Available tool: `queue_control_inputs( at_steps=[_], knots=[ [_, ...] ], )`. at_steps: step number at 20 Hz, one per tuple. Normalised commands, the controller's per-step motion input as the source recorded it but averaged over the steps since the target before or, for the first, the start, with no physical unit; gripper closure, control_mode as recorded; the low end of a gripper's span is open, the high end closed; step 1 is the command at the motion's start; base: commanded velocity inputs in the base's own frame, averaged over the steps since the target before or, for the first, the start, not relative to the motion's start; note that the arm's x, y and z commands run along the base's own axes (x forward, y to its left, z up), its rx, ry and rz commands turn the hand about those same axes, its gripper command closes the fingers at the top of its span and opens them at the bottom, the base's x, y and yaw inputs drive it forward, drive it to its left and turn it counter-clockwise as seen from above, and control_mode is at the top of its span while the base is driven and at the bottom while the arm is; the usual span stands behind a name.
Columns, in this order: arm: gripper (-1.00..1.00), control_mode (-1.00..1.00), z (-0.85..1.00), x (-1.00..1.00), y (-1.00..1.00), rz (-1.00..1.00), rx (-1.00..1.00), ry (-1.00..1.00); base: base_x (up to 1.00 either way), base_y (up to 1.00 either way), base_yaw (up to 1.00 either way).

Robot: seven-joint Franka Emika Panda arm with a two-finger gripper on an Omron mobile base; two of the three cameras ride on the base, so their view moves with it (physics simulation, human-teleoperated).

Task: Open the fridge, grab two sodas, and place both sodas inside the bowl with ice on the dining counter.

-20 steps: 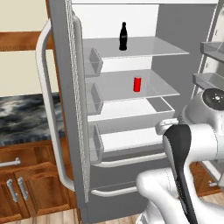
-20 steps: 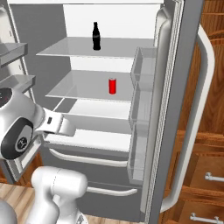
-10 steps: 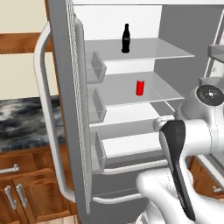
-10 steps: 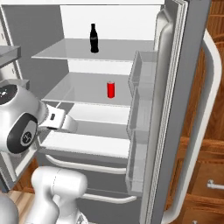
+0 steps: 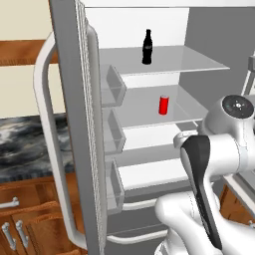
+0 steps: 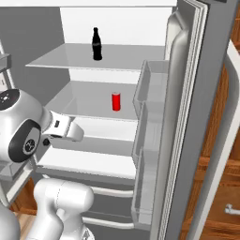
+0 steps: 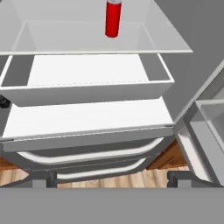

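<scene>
Since the whole picture has shifted and grown between the earlier base views and the present ones, the base has driven nearer to the fridge [image 5: 79, 124]; the contents themselves have not moved. The fridge stands open, both doors swung wide, so the opening step reads as complete and the reach for a soda is the step in hand.

Position of task items: one black soda bottle [image 5: 147, 47] stands upright on the top glass shelf [image 5: 169, 62], at about twelve o'clock in the left base view. In the right base view the same bottle [image 6: 96, 44] sits at about eleven o'clock. One red can [image 5: 164, 105] stands on the second shelf, near centre in the left base view, and at twelve o'clock in the hand view [image 7: 112, 17].

Count: black soda bottles, one visible; red cans, one; glass shelves, two; white bins below them, two; drawer handles at the bottom, two [image 7: 87, 155]; door bins on the left door, three.

The task requires two sodas; a single black bottle is on show, so the second may be the red can or lie out of sight. This cannot be settled here.

The hand [image 7: 111, 181] is spread wide and carries nothing; its two dark tips stand well apart at six o'clock in the hand view, pointed at the lower bins, below both drinks. In my judgement the arm must rise considerably to reach the bottle.
</scene>
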Motion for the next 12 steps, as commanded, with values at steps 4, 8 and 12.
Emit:
queue_control_inputs(
  at_steps=[4,8,12],
  knots=[
    [-1.00,1.00,0.00,0.00,0.00,0.00,0.00,0.00,0.42,-0.22,0.00],
    [-1.00,1.00,0.00,0.00,0.00,0.00,0.00,0.00,0.49,-0.23,0.00],
    [-1.00,1.00,0.00,0.00,0.00,0.00,0.00,0.00,0.49,-0.26,0.01]
  ],
)
